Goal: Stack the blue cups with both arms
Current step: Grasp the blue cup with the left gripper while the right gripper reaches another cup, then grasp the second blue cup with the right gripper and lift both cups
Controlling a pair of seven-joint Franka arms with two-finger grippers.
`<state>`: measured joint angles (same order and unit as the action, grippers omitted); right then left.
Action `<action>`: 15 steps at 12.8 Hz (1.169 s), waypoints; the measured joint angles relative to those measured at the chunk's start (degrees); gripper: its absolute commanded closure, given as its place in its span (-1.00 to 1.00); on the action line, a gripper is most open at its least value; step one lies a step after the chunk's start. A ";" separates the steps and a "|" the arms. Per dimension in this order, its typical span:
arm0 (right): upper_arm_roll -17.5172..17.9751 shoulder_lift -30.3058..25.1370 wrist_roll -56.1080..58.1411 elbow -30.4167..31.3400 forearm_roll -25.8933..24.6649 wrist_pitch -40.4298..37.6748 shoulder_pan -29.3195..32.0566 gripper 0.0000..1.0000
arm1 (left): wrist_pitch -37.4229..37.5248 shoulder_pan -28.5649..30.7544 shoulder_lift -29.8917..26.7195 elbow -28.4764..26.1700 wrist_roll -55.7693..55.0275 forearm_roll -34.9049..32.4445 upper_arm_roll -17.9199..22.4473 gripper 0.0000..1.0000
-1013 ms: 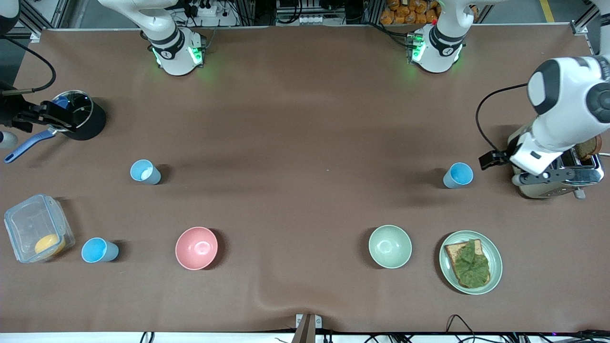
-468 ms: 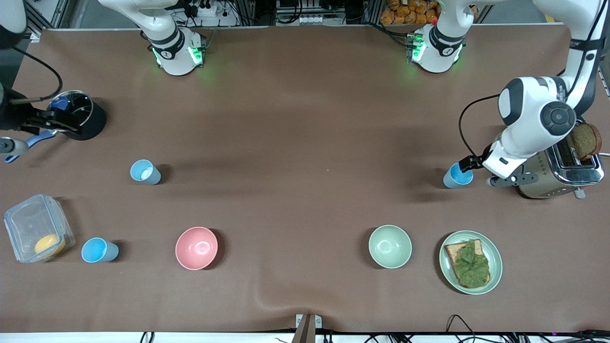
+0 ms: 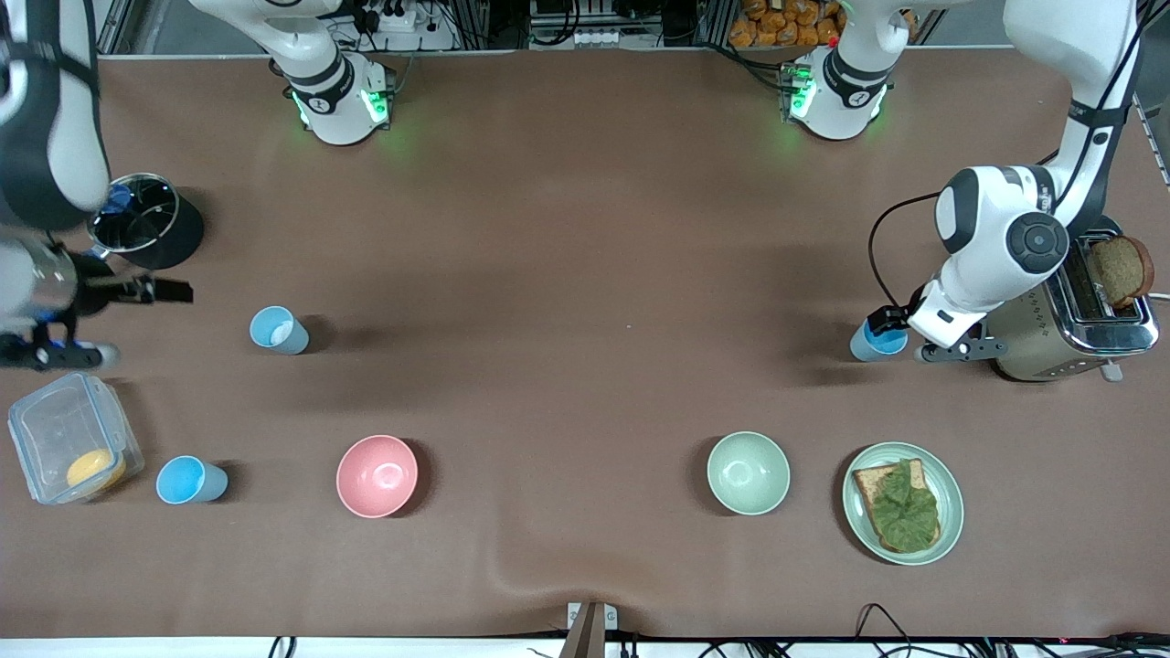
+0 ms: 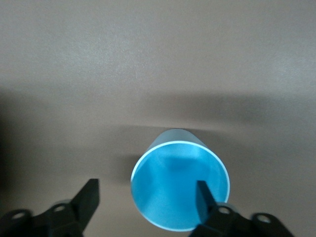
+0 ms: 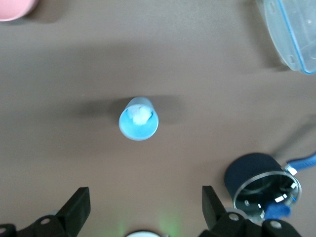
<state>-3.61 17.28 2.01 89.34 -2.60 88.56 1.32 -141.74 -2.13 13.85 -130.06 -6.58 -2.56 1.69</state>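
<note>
A sky blue cup (image 3: 875, 342) stands upright beside the toaster; it also shows in the left wrist view (image 4: 180, 190). My left gripper (image 3: 900, 334) (image 4: 146, 200) is open right over it, one finger above its mouth and the other outside its rim. A pale grey-blue cup (image 3: 277, 329) (image 5: 139, 118) with something white inside stands toward the right arm's end. My right gripper (image 3: 128, 306) (image 5: 145, 205) is open and empty, up in the air beside the black pot, apart from that cup. Another sky blue cup (image 3: 187, 480) stands beside the clear container.
A steel toaster (image 3: 1069, 329) holds a bread slice (image 3: 1120, 270). A plate (image 3: 859, 521) with bread and lettuce, a pale green bowl (image 3: 748, 472) and a pink bowl (image 3: 377, 475) sit nearer the front camera. A clear container (image 3: 69, 439) and black pot (image 3: 151, 224) (image 5: 261, 190) sit at the right arm's end.
My left gripper has moved from over the toaster to over the sky blue cup. My right arm has swung from the pot toward the pale grey-blue cup. No cup has moved.
</note>
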 measured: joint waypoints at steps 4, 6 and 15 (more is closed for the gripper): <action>-0.01 1.02 0.40 10.98 0.02 15.10 0.44 -1.00 | -0.44 -0.39 1.24 -0.01 0.00 0.00 -0.20 1.00; -0.04 1.12 1.82 17.19 0.03 23.12 0.92 -1.00 | -0.61 -0.40 1.63 0.28 0.00 0.00 -0.22 1.00; -0.11 3.70 8.27 26.97 0.26 34.97 2.65 -0.71 | 2.59 -0.37 -0.74 4.16 0.01 0.00 -1.56 1.00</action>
<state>-3.72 20.98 10.29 116.31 -2.34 123.53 3.96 -139.15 -2.50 13.11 -125.90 -6.57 -2.56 0.13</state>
